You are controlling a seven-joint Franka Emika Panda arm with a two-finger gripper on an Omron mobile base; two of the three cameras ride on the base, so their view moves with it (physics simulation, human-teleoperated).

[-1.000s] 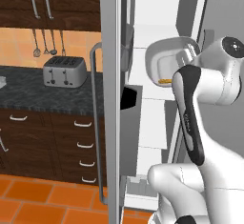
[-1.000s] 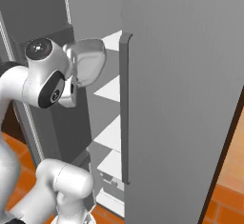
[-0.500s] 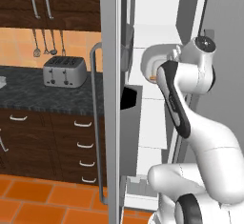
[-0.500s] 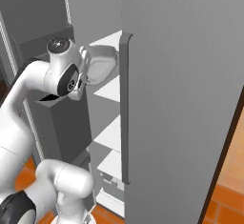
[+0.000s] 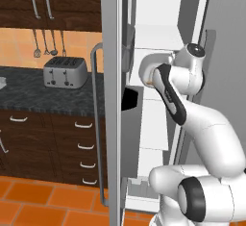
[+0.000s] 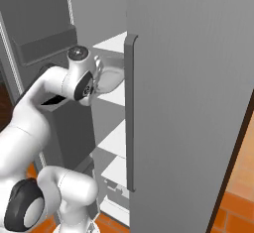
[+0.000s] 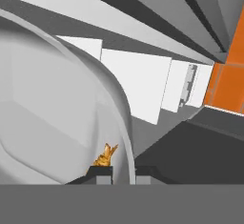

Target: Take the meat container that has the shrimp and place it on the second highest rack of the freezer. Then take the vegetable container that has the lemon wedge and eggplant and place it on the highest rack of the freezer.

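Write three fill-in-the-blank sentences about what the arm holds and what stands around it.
1. The jaws are shut on the rim of a grey ____.
2. The small orange thing in the tray is a ____.
3. The silver appliance on the dark counter is a ____.

Missing words: tray; shrimp; toaster.

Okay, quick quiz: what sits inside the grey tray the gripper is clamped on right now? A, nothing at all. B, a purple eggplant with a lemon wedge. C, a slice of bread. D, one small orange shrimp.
D: in the hand view a small orange shrimp lies in the meat container, whose rim the gripper pinches between its fingertips.
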